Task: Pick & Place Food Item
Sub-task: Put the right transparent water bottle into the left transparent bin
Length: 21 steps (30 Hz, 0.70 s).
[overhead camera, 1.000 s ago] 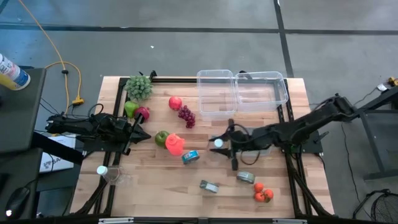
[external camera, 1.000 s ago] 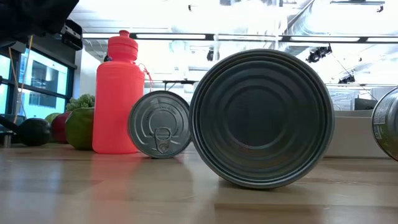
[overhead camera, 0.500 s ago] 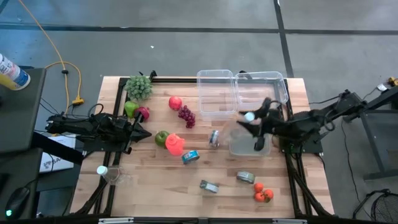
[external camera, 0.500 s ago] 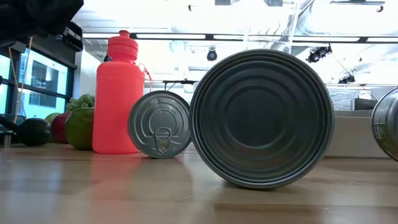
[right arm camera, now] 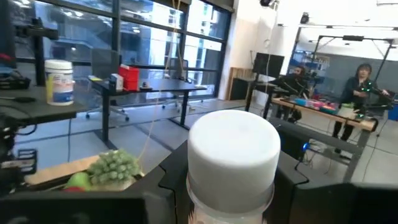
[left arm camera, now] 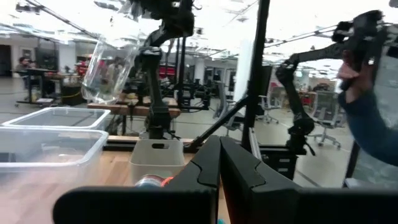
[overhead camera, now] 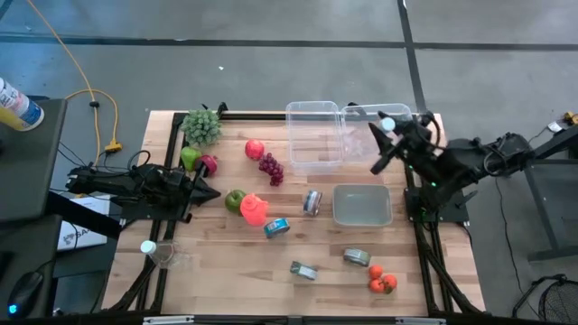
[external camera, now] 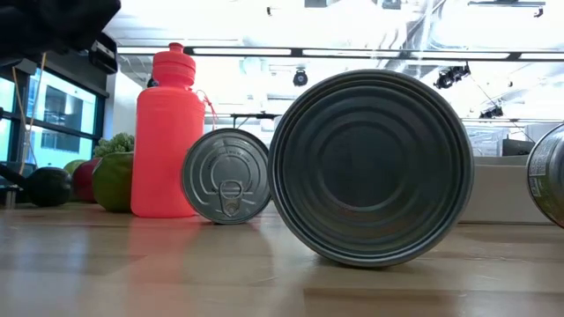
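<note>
My right gripper (overhead camera: pixel 390 135) is high over the clear bins at the table's far right, shut on a clear plastic bottle with a white cap (overhead camera: pixel 386 123). The left wrist view shows the bottle's clear body (left arm camera: pixel 112 62) held up in the air. Food lies at the left and middle of the table: a green bunch (overhead camera: pixel 201 125), a red apple (overhead camera: pixel 255 149), dark grapes (overhead camera: pixel 271 168), and a green apple (overhead camera: pixel 235 199), with tomatoes (overhead camera: pixel 382 282) at the near right. My left gripper (overhead camera: pixel 206 192) rests shut at the table's left side. My right gripper pinches the bottle's neck (right arm camera: pixel 231 198) just under the white cap (right arm camera: pixel 233 149), one finger (right arm camera: pixel 166 180) on each side. The bottle is lifted clear of the table, its clear body (left arm camera: pixel 109 68) tilted and hanging below the fingers.
Two clear bins (overhead camera: pixel 314 135) (overhead camera: pixel 388 116) stand at the far side, with a grey tray (overhead camera: pixel 362 205) in front of them. Several cans (overhead camera: pixel 312 201) (overhead camera: pixel 276 227) (overhead camera: pixel 304 270) (overhead camera: pixel 357 257) and a red bottle (overhead camera: pixel 254 209) lie mid-table. Another clear bottle (overhead camera: pixel 153 250) sits at the near left.
My right gripper has risen from the middle of the table and swung toward the far right corner, turning as it went. It has carried the white-capped bottle up clear of the table. The left arm has kept still.
</note>
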Each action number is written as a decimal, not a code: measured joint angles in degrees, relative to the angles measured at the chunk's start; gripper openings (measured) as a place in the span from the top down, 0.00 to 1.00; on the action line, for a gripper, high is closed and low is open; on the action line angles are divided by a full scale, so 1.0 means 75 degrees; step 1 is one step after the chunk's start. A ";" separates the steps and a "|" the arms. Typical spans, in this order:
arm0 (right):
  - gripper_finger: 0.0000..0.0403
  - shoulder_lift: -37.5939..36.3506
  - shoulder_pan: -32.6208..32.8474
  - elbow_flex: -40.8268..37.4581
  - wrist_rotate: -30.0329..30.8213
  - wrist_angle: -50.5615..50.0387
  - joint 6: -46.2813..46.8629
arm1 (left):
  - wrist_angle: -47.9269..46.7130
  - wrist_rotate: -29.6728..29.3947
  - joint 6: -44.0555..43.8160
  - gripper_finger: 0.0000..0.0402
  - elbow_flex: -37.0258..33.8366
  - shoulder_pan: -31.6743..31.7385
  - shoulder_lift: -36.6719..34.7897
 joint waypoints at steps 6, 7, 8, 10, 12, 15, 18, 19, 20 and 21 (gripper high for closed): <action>0.71 0.0610 -0.1192 0.0722 -0.1313 -0.0004 0.0102 | 0.0000 -0.0243 -0.0005 1.00 0.0000 0.0000 0.0002; 0.71 0.0716 -0.1432 0.0797 -0.1685 -0.0034 0.0249 | 0.0000 -0.0243 -0.0004 1.00 0.0000 0.0000 0.0001; 0.71 0.0810 -0.1715 0.0847 -0.2090 -0.0076 0.0434 | 0.0000 -0.0240 -0.0002 1.00 0.0000 0.0000 0.0002; 0.71 0.0972 -0.2264 0.0883 -0.3031 -0.0157 0.0844 | 0.0000 -0.0241 -0.0002 1.00 0.0000 0.0000 0.0002; 0.71 0.1151 -0.2831 0.0889 -0.3870 -0.0208 0.1257 | 0.0000 -0.0242 -0.0002 1.00 0.0000 0.0000 0.0002; 0.71 0.1528 -0.3747 0.0891 -0.4737 -0.0221 0.1814 | 0.0000 -0.0242 0.0001 1.00 0.0000 0.0000 0.0002; 0.71 0.2140 -0.4635 0.0891 -0.5865 0.0122 0.2260 | 0.0000 -0.0242 0.0201 1.00 0.0000 0.0000 0.0002; 0.71 0.2365 -0.4901 0.0891 -0.6255 0.0277 0.2418 | 0.0000 -0.0240 0.0373 1.00 0.0000 0.0000 0.0002; 0.71 0.2592 -0.5147 0.0891 -0.6548 0.0457 0.2494 | 0.0000 -0.0240 0.0520 1.00 0.0000 0.0000 0.0002; 0.71 0.2830 -0.5345 0.0891 -0.6755 0.0645 0.2527 | 0.0000 -0.0242 0.0623 1.00 0.0000 0.0000 0.0002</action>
